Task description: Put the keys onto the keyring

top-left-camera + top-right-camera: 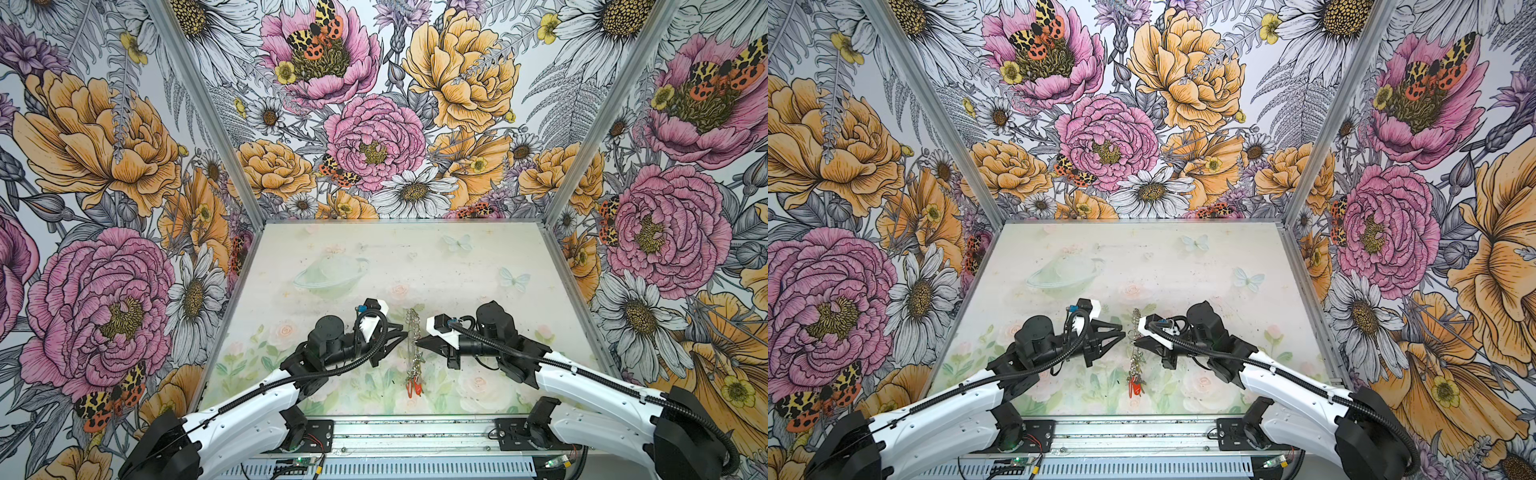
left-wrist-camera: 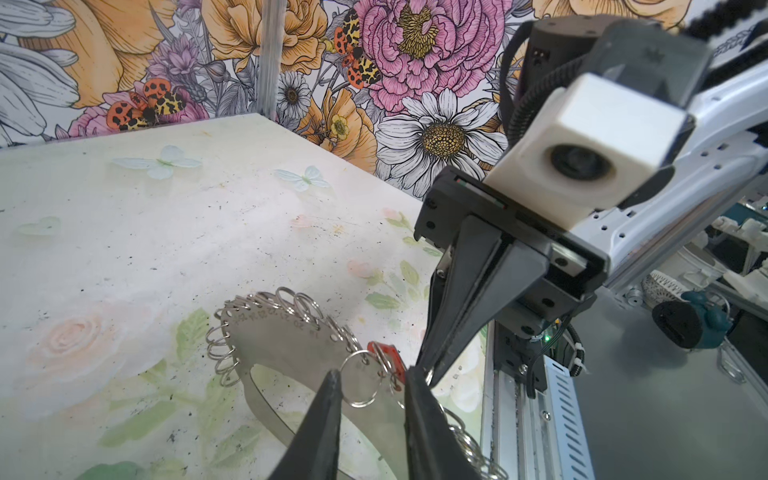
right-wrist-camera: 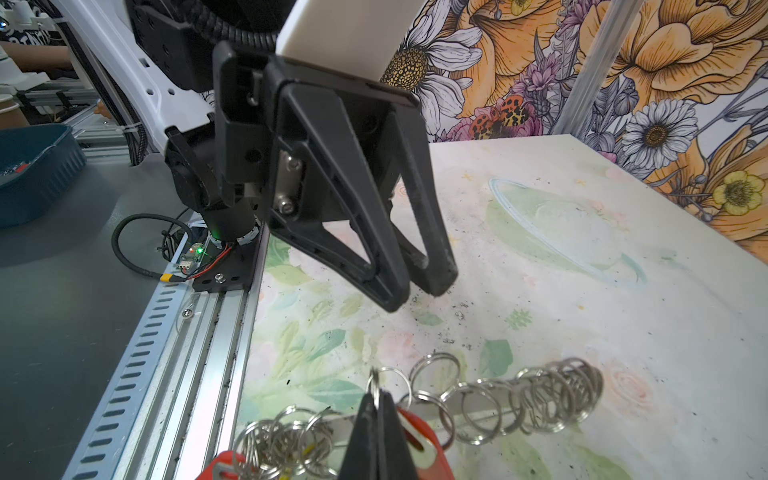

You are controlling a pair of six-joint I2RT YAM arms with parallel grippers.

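Right gripper (image 3: 376,405) is clamped on one wire ring (image 3: 390,386) of the keyring (image 2: 291,345). Left gripper (image 2: 372,376) stands parted short of an adjacent ring. Red-tagged keys (image 1: 415,386) sit at the keyring's near end.

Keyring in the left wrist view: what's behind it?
A red tag peeks past the ringed edge of the keyring, beside the right gripper. The tag's remainder and any key on it are covered by the keyring.
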